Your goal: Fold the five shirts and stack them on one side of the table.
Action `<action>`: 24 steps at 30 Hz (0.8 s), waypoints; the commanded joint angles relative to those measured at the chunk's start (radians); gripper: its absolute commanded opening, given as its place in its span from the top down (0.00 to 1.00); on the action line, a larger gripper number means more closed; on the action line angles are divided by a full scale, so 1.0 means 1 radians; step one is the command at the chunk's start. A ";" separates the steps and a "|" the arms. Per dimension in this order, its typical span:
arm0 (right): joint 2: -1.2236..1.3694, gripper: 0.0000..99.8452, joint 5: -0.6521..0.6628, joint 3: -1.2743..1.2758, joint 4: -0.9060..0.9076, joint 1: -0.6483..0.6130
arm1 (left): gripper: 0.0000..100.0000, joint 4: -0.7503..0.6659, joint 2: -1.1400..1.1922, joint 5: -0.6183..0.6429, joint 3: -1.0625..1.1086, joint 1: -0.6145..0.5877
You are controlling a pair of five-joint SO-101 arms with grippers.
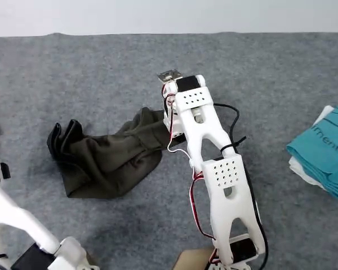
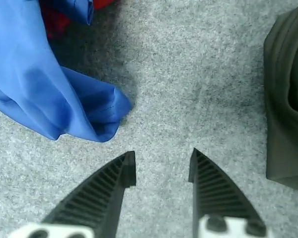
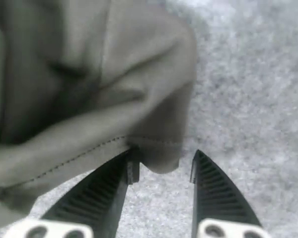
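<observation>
The olive shirt [image 1: 110, 157] lies crumpled left of centre in the high view. The right gripper [image 3: 161, 168], jaws apart and empty, straddles its hem. I'd seat that hem deeper before pinching, then draw it flat.

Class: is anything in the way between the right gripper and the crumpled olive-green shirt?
Nothing visible stands between them. The right gripper is open, and the hem of the crumpled olive-green cloth shirt sits right at its fingertips, above the grey felt table cover.
</observation>
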 commanded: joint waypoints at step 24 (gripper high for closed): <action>-0.354 0.99 0.244 -0.084 0.064 0.079 | 0.82 -0.012 -0.112 0.011 -0.022 0.049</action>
